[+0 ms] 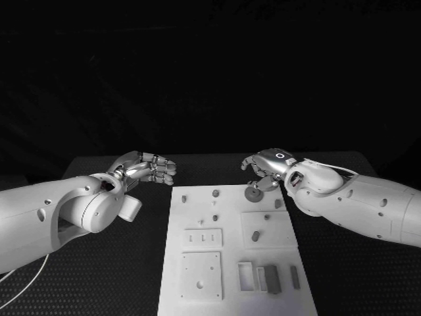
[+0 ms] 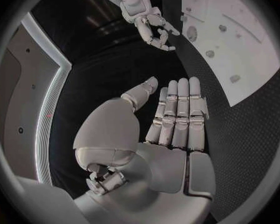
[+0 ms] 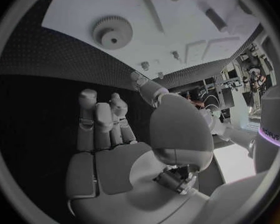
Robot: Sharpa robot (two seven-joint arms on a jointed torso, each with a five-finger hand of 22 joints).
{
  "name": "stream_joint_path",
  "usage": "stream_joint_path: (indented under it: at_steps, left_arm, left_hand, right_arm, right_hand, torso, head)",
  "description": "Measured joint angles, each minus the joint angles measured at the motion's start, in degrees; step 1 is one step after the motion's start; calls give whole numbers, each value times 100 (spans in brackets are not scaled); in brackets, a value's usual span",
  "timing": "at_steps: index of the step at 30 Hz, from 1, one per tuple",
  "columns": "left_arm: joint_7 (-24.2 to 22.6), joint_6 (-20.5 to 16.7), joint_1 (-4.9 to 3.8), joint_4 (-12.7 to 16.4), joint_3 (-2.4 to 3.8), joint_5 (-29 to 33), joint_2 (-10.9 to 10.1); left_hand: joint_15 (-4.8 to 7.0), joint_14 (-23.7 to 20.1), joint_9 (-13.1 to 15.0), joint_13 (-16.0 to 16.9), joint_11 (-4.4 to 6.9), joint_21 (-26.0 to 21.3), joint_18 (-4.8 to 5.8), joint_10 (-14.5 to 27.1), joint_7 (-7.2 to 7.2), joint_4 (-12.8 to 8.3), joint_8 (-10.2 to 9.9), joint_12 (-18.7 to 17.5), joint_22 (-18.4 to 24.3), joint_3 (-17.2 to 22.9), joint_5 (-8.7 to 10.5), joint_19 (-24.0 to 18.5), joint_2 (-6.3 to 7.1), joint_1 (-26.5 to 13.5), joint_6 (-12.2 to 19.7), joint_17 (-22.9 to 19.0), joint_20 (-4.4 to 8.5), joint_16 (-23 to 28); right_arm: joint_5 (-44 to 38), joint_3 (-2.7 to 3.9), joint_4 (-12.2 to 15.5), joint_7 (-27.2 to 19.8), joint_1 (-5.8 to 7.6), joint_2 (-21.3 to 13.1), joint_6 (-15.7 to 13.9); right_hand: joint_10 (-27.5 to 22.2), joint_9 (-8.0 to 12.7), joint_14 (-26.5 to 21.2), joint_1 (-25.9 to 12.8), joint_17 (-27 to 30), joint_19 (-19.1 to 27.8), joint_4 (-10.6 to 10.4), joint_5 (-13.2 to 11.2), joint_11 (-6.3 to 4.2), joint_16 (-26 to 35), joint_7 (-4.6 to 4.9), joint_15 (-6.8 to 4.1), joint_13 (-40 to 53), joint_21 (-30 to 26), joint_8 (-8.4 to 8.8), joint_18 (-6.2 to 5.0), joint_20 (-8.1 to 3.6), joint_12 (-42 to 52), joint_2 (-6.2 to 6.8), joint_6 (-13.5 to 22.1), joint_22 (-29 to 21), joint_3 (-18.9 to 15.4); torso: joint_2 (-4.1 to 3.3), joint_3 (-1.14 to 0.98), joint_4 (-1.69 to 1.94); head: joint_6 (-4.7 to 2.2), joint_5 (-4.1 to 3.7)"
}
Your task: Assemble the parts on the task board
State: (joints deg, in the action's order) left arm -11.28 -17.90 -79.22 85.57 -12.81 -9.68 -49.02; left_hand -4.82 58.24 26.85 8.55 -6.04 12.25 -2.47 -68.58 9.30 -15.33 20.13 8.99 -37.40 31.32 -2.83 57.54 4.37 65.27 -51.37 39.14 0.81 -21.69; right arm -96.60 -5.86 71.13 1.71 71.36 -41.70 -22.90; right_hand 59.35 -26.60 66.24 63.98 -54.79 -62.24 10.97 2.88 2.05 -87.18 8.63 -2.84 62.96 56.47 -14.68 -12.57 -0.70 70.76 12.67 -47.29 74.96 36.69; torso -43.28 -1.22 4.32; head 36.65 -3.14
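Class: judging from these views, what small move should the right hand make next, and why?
Probably lower the right hand onto the small grey toothed gear and close its fingers on it: the gear lies on the white task board beside that hand, which holds nothing.

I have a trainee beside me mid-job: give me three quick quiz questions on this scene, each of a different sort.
1. True or false: the left hand rests on the board.
2. The gear lies nearest which hand? A) left B) right
3. Fill in: both hands hold ____.

Key: 1 false, it hovers beside the board over the black table; 2 B; 3 nothing.
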Motion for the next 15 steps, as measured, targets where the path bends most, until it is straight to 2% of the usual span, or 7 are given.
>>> stream_joint_path:
  at_steps: [6, 10, 15]
  left_arm:
    - [-4, 1, -3, 13, 0, 0, 2]
    - [-5, 4, -3, 12, 0, 0, 5]
    - [-7, 5, -3, 8, 0, 0, 3]
  left_hand:
    - [0, 0, 0, 0, 0, 0, 0, 0, 0, 0, 0, 0, 0, 0, 0, 0, 0, 0, 0, 6, 0, 19]
    - [0, 0, 0, 0, 0, 0, 1, 0, 0, 0, 0, 0, -5, 0, 0, 0, 0, 0, 0, 6, 0, 23]
    - [0, 0, 4, -1, 0, 0, 2, 0, 0, 0, 0, 0, -5, 0, 0, 0, 0, 0, 0, 12, 0, 23]
  right_arm:
    - [508, -5, -311, -237, -2, -29, 342]
    - [739, -7, -467, -338, -12, -17, 529]
    - [891, -10, -579, -405, -71, 45, 707]
  right_hand:
    - [0, 0, -68, 0, 70, 1, -16, 0, 0, 0, 0, -8, 0, 0, 0, 0, 1, 23, 0, 0, 0, -15]
    - [0, 1, -94, 0, 71, 1, -31, 0, 0, 0, 0, 11, 0, 0, 0, 1, 2, 23, 0, 0, 0, -31]
    - [0, 1, -94, -6, 71, 2, -47, 0, -1, -22, 1, 11, 5, 0, 0, 1, 2, 45, 6, 0, 0, -47]
  torso:
    - [-2, -20, -35]
    - [-4, -28, -37]
    - [-7, -27, -37]
  head:
    - [-10, 6]
    - [-2, 1]
    - [18, -9]
